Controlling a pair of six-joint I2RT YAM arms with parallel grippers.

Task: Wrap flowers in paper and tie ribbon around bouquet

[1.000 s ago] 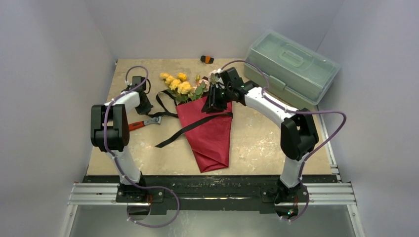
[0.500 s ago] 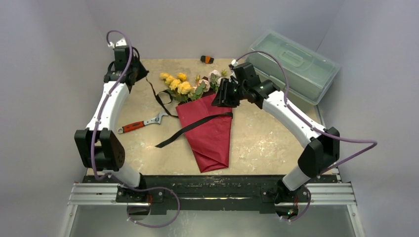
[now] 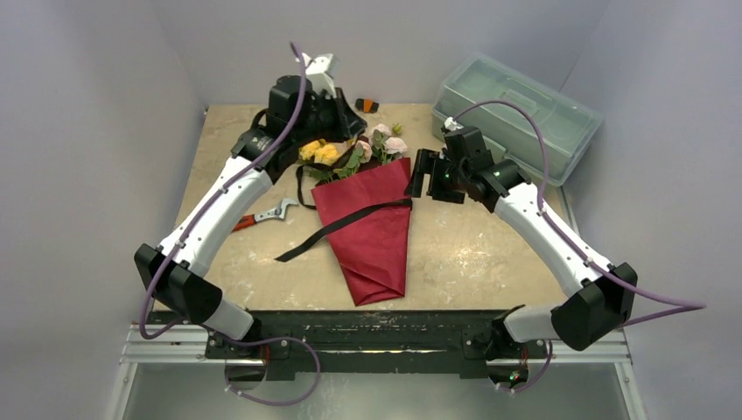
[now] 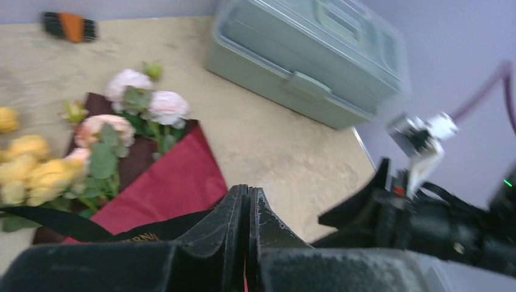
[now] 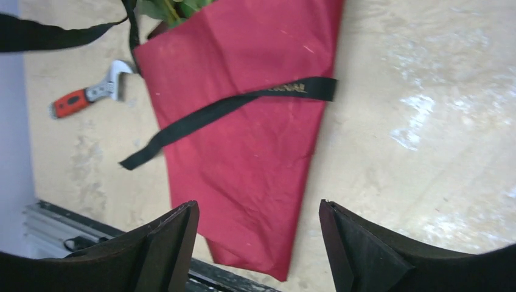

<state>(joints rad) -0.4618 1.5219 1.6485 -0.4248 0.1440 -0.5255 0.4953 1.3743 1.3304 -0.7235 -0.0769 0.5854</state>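
Left gripper (image 4: pixel 249 196) first: its fingers are pressed flat together and the ribbon (image 5: pixel 231 104) runs up to them, so I judge it is pinching the ribbon above the bloom end of the bouquet (image 3: pixel 372 229). Right gripper (image 5: pixel 258 210) hangs with its jaws wide apart and nothing between them, just off the bouquet's right edge, near where the ribbon crosses.

Outward from there, the ribbon lies slack across the front of the bouquet, laid over rather than tied. A loose tail trails off the bouquet's left side. At the right edge I cannot tell whether the strip ends or tucks under. The flowers (image 4: pixel 36 173) poke out of the bouquet's wide end, with the paper (image 5: pixel 243 158) folded into a cone around their stems.

Nothing pins the bouquet, so a pull from the left gripper could drag the ribbon off the paper or slide the whole bundle sideways. Thin paper may spring open or tear if a fingertip catches a fold. A wrench (image 3: pixel 258 217) lies left of the bouquet, where the tail could snag.
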